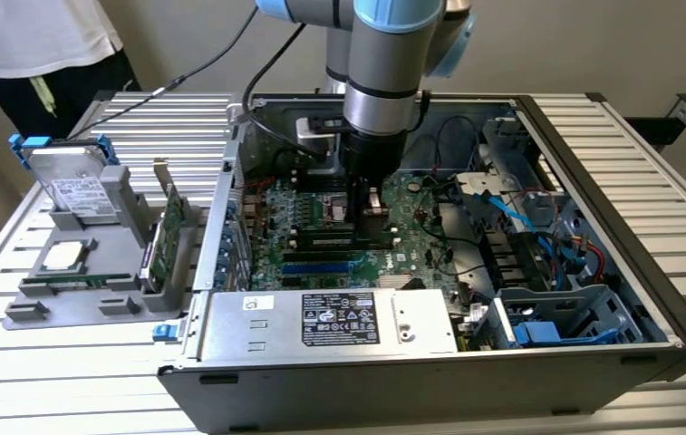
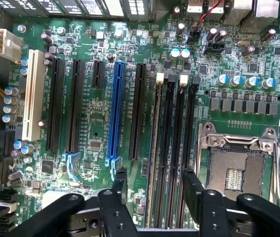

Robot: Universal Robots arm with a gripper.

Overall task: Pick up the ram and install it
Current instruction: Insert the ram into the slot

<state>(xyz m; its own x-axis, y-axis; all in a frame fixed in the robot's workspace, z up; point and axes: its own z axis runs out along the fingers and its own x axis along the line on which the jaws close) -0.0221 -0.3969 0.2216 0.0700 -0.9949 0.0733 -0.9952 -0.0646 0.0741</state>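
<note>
Over the memory slots, the gripper gapes wide — gripping nothing.

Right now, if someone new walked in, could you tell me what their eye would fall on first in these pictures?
Probably the open computer case in the middle of the slatted table, with the robot arm reaching straight down into it, its hand just above the green motherboard. In the wrist view, a bright blue slot stands out among black ones, and the hand's open fingers straddle the memory slots.
</note>
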